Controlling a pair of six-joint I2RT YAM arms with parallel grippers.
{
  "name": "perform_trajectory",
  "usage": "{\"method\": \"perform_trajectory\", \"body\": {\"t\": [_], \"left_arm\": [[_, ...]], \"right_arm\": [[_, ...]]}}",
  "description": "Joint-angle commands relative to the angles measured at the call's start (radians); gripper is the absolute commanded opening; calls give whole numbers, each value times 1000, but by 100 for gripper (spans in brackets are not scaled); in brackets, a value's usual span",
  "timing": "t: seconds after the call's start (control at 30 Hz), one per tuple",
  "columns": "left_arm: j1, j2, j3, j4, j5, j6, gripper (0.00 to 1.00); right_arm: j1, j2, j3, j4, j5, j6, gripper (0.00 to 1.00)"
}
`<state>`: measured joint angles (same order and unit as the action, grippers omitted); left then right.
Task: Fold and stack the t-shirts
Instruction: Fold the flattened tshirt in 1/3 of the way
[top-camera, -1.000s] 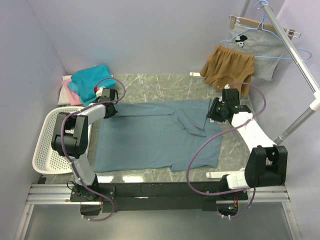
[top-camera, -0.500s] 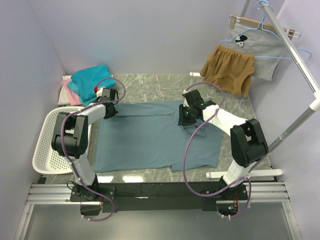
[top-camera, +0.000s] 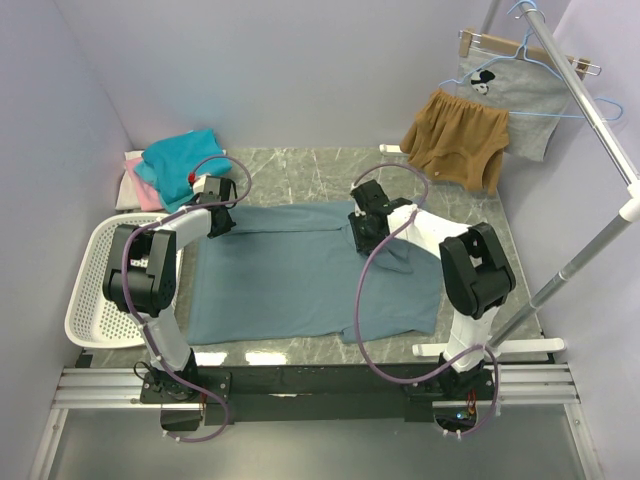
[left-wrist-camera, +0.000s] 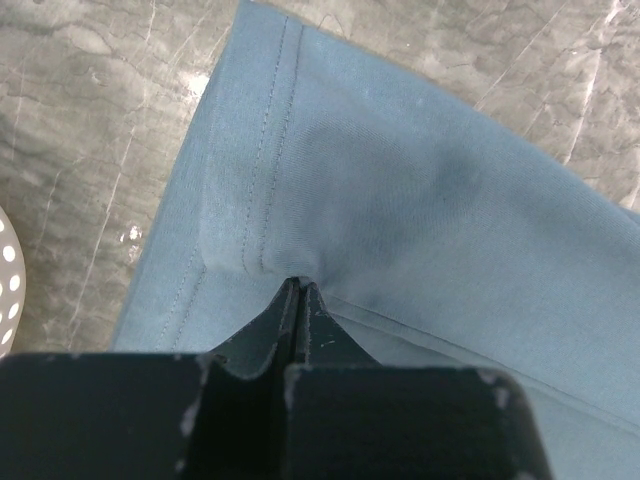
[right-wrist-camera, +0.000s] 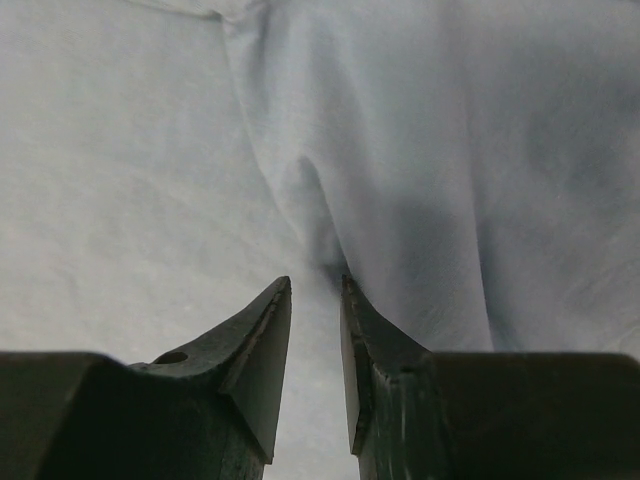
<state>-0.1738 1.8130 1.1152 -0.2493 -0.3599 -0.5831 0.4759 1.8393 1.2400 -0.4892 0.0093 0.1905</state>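
- Marble desk (top-camera: 300, 165) carries a dusty grey-blue t-shirt (top-camera: 290, 270), spread flat.
- Left hand (left-wrist-camera: 300, 290) clamped together on its stitched hem.
- Right hand (right-wrist-camera: 316, 288) narrowly apart, tips at a soft crease.

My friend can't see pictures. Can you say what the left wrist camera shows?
The left pincer is pinched shut on the stitched hem of the grey-blue t-shirt, which lies on the marbled grey table. A bit of white basket peeks in at the left edge.
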Motion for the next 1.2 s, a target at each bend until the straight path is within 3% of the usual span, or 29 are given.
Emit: {"method": "perform_trajectory", "body": {"t": [0.0,0.53,0.57,0.7,0.8,1.17], "left_arm": [[-6,5,34,24,7,19,1],[-6,11,34,21,1,22,1],[-6,11,34,19,1,22,1],[-6,12,35,19,4,22,1],[-6,17,38,18,7,22,1],[-6,16,41,18,1,25,1]], "right_arm": [[12,18,56,-21,47,-33,33],[17,107,104,-64,113,-42,32],[17,106,102,-61,115,-42,30],[17,98,96,-58,116,-42,8],[17,103,102,-66,115,-42,0],[29,-61,95,-103,11,-33,0]]}}
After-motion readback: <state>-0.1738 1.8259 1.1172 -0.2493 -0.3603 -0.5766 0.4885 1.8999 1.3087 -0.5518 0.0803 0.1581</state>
